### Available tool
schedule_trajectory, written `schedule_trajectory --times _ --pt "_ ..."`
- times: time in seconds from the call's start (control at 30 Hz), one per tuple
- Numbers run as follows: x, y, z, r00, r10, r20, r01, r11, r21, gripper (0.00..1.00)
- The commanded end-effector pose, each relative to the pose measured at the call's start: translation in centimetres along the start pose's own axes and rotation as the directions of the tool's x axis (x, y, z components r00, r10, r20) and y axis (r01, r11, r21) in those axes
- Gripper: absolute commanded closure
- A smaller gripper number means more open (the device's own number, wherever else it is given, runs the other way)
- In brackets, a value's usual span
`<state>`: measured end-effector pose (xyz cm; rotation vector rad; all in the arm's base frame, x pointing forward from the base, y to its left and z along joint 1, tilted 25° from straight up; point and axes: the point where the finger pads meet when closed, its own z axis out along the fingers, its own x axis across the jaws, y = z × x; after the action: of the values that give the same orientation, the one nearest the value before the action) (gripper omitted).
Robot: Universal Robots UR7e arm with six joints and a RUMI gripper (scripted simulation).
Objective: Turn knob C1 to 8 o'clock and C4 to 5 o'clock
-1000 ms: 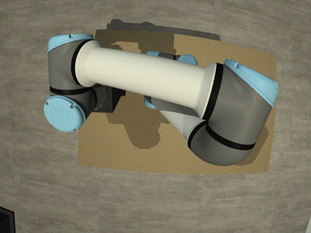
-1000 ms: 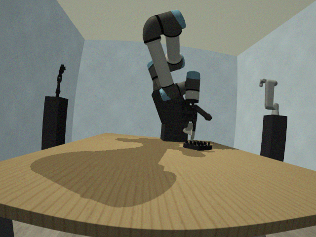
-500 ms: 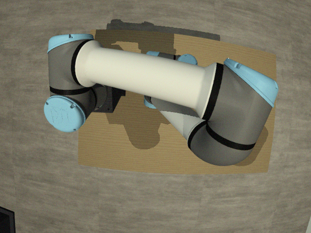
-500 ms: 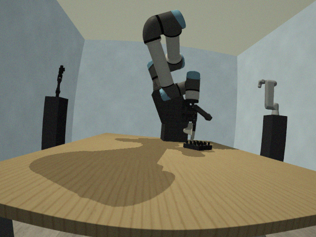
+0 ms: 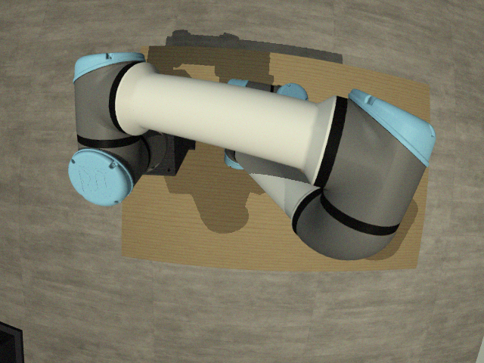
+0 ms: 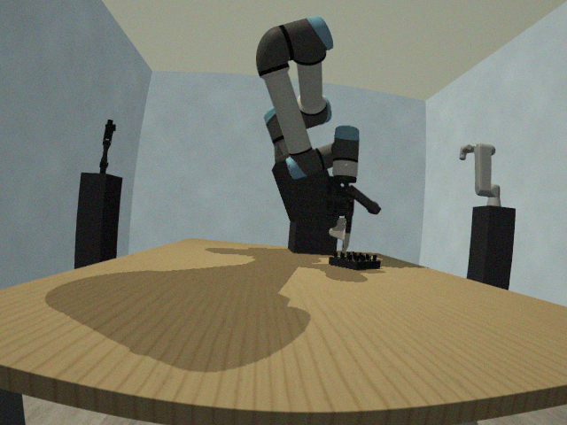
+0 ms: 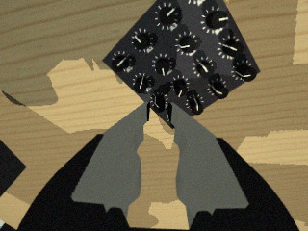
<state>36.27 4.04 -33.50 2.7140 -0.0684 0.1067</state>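
Your pincer (image 6: 345, 251) (image 7: 159, 104) at the box's corner
Its tips stand a narrow gap apart, around or just above a corner knob (image 7: 159, 101); you cannot tell if they grip. The knob box (image 6: 354, 263) (image 7: 185, 103) rests on the surface (image 5: 175, 242) (image 6: 389, 347) (image 7: 115, 101).

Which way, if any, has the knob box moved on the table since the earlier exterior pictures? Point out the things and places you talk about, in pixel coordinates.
No visible move: the knob box (image 6: 354, 263) (image 7: 180, 55) sits at the same spot beside the arm's black pedestal (image 6: 299, 237) in the exterior view.
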Motion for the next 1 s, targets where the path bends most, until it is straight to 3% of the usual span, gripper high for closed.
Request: schedule_trajectory --times 0.0,0.33,0.97 --pt "0.0 0.0 -0.8 1.0 0.0 -0.001 0.0 1.0 0.0 0.89" --pt "0.0 0.0 -3.1 1.0 0.0 -0.001 0.0 1.0 0.0 0.89" --pt "0.0 0.0 -3.2 1.0 0.003 -0.001 -0.003 1.0 0.0 0.89"
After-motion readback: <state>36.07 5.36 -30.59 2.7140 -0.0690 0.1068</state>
